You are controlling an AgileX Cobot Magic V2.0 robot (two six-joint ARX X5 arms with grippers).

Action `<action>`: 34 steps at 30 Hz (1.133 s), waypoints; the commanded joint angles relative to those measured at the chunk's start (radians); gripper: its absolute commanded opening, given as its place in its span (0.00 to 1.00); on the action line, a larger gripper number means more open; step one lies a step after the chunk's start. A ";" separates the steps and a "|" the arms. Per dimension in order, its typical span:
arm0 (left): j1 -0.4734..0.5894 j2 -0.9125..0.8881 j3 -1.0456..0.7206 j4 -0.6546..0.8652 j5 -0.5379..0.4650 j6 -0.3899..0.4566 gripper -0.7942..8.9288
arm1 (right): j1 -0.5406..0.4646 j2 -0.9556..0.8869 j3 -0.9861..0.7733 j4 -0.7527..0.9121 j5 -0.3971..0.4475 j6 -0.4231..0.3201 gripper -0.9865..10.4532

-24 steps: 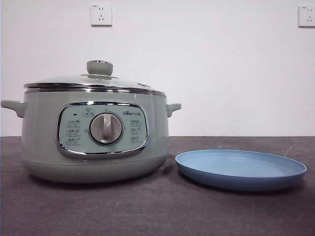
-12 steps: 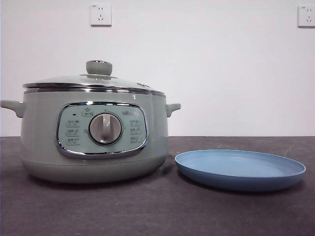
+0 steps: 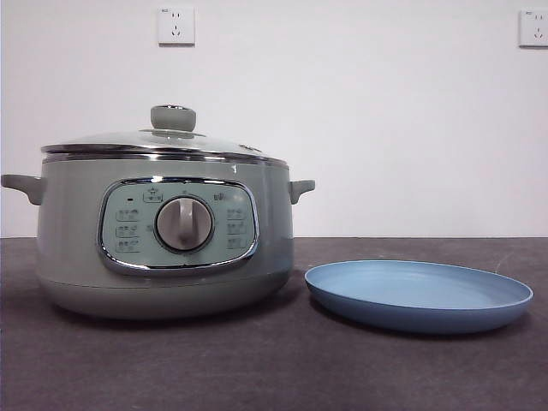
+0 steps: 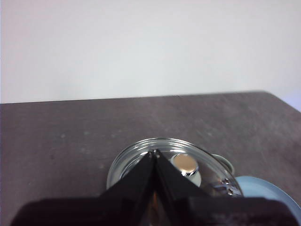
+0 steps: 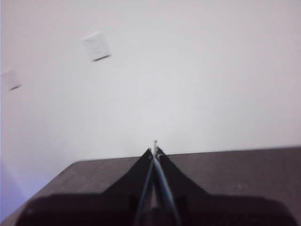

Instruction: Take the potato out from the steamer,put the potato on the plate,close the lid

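Note:
The sage-green steamer (image 3: 163,240) stands at the left of the front view with its glass lid (image 3: 167,141) seated on it, knob (image 3: 173,117) on top. The potato is hidden. Beside the pot on the right lies the light-blue plate (image 3: 418,295), with nothing on it. In the left wrist view my left gripper (image 4: 154,153) is shut, high above the lid (image 4: 141,162) and its knob (image 4: 184,165); a sliver of the plate (image 4: 268,188) shows there too. My right gripper (image 5: 154,150) is shut, looking over bare table toward the wall. Neither gripper appears in the front view.
The dark grey table (image 3: 274,368) runs to a white wall with two sockets (image 3: 175,26). The pot's side handles (image 3: 301,188) stick out; the right one is close to the plate's rim.

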State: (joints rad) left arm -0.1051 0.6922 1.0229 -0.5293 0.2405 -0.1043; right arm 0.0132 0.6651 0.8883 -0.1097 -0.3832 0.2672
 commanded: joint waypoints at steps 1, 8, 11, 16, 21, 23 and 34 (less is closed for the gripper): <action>0.000 0.116 0.140 -0.060 0.032 0.058 0.08 | 0.001 0.112 0.148 -0.061 -0.069 -0.087 0.08; 0.000 0.338 0.370 -0.183 0.150 0.106 0.08 | 0.002 0.392 0.486 -0.351 -0.293 -0.213 0.08; 0.000 0.396 0.409 -0.212 0.205 0.109 0.08 | 0.002 0.477 0.580 -0.459 -0.325 -0.227 0.09; 0.000 0.443 0.413 -0.214 0.206 0.108 0.30 | 0.003 0.550 0.645 -0.558 -0.319 -0.226 0.40; -0.007 0.479 0.413 -0.192 0.180 0.101 0.57 | 0.003 0.554 0.645 -0.569 -0.261 -0.224 0.72; -0.024 0.499 0.413 -0.182 0.169 0.101 0.57 | 0.003 0.554 0.644 -0.570 -0.263 -0.224 0.72; -0.202 0.666 0.413 -0.167 -0.016 0.104 0.57 | 0.020 0.554 0.644 -0.573 -0.262 -0.224 0.72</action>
State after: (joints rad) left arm -0.2886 1.3437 1.4364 -0.7074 0.2436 -0.0105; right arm 0.0277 1.2198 1.5280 -0.6872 -0.6498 0.0513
